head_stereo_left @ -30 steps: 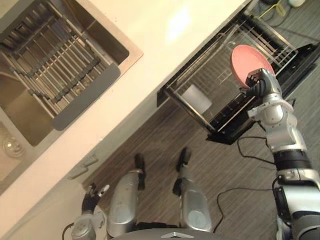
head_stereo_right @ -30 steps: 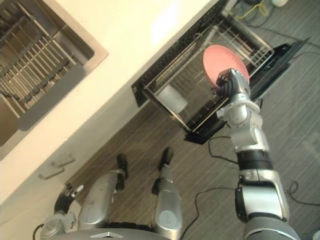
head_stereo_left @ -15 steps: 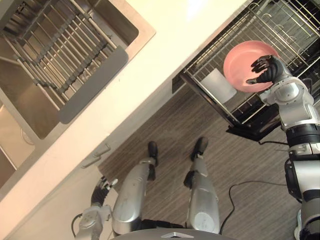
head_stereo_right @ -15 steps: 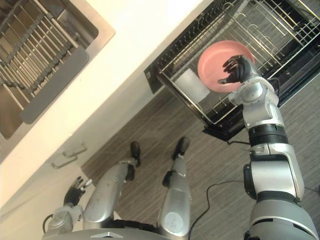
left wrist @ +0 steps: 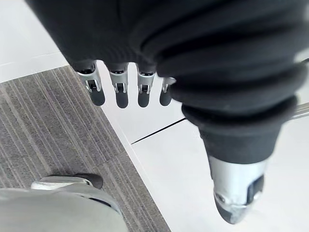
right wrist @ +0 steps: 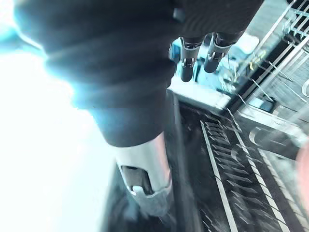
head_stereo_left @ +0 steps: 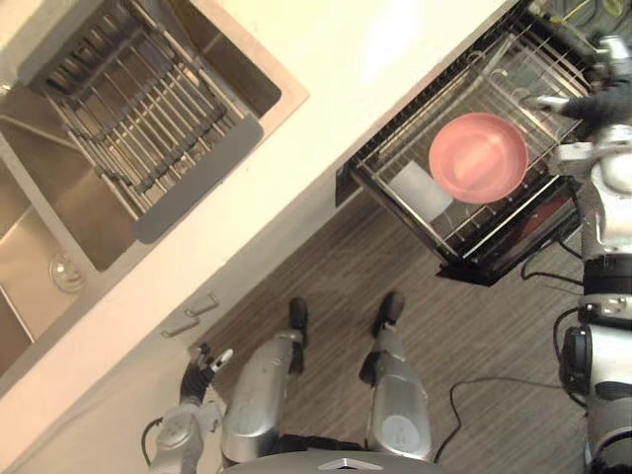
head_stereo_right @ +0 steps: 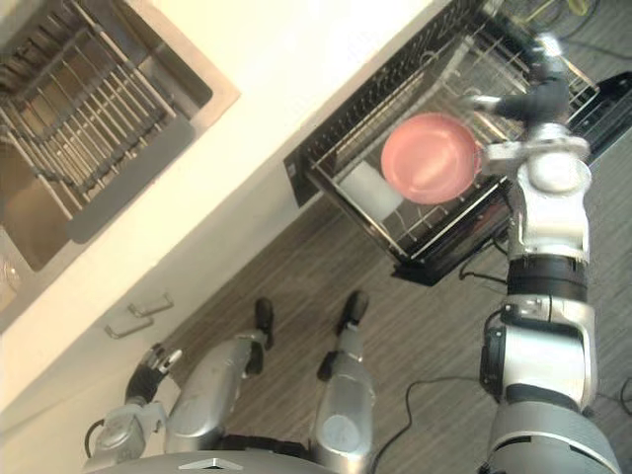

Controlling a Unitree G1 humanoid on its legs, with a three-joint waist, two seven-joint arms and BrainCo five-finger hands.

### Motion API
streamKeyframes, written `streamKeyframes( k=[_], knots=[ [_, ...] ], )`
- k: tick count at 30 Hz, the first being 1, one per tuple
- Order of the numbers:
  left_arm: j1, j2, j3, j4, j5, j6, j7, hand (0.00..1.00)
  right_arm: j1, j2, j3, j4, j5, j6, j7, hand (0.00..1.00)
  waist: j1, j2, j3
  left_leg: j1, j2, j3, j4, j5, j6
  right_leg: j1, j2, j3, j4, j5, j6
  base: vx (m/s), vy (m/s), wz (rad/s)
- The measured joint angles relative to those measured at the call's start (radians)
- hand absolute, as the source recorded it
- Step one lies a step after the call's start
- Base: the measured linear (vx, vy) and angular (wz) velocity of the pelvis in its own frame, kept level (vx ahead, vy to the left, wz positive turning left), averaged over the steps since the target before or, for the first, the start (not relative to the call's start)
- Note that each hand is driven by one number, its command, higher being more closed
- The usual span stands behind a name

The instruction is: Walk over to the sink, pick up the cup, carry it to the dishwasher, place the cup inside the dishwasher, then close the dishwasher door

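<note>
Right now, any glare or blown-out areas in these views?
Right wrist view: hard white glare washes out the area beside the right hand; the dishwasher rack past it is visible. Left eye view: a bright reflection on the countertop near the rack; the pink plate is evenly lit. Left wrist view: even light around the left hand.

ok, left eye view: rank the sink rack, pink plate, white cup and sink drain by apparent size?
1. sink rack, by far the largest
2. pink plate
3. white cup
4. sink drain: looks only a little smaller than the cup, and it sits deeper in the basin, so this last pair is unsure.
</note>
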Motion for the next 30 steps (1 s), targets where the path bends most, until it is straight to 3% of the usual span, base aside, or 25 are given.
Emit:
streamKeyframes(
  k=[3, 6, 11, 15, 23, 30],
  knots=[
    [0.039, -0.014, 0.034, 0.032, 0.02, -0.007, 0.027, 0.0, 0.154, 0.112, -0.12, -0.051, 0.058, 0.001, -0.161, 1.0, -0.02, -0.03, -0.076, 0.069, 0.003, 0.008, -0.061, 0.004, -0.005, 0.031, 0.009, 0.013, 0.0, -0.01, 0.013, 0.13, 0.011, -0.15],
    [0.059, -0.034, 0.075, 0.062, 0.033, -0.011, 0.034, 0.0, 0.311, 0.202, -0.216, -0.114, 0.117, 0.0, -0.29, 1.0, -0.044, -0.041, -0.13, 0.14, 0.011, 0.008, -0.088, -0.006, -0.018, 0.08, 0.014, 0.013, 0.001, -0.014, 0.02, 0.16, 0.008, -0.21],
    [0.06, -0.036, 0.095, 0.108, 0.048, -0.009, 0.066, 0.0, 0.524, 0.375, -0.245, -0.158, 0.215, 0.009, -0.319, 1.0, -0.075, -0.059, -0.166, 0.2, 0.003, 0.018, -0.115, -0.01, -0.018, 0.113, 0.006, 0.016, 0.0, -0.023, 0.029, 0.03, 0.01, -0.15],
    [0.06, -0.045, 0.095, 0.125, 0.086, -0.012, 0.092, 0.0, 0.594, 0.509, -0.217, -0.111, 0.315, 0.023, -0.292, 1.0, -0.073, -0.049, -0.171, 0.199, 0.003, 0.026, -0.125, -0.007, -0.025, 0.109, 0.003, 0.013, -0.007, -0.034, 0.021, -0.09, -0.023, -0.03],
    [0.049, -0.044, 0.088, 0.14, 0.114, 0.0, 0.108, 0.0, 0.506, 0.512, -0.165, 0.068, 0.445, 0.011, -0.242, 1.0, -0.061, -0.029, -0.14, 0.138, 0.01, -0.002, -0.134, 0.024, -0.037, 0.067, 0.001, -0.047, -0.005, -0.023, 0.01, -0.02, -0.033, 0.14],
    [0.005, -0.038, 0.05, 0.133, 0.112, 0.003, 0.104, 0.0, 0.234, 0.318, -0.105, 0.334, 0.466, 0.031, -0.225, 1.0, -0.026, 0.01, -0.05, 0.092, -0.015, -0.059, -0.174, 0.085, -0.019, 0.034, -0.021, -0.098, 0.001, 0.006, 0.005, 0.02, 0.017, 0.24]
  ],
)
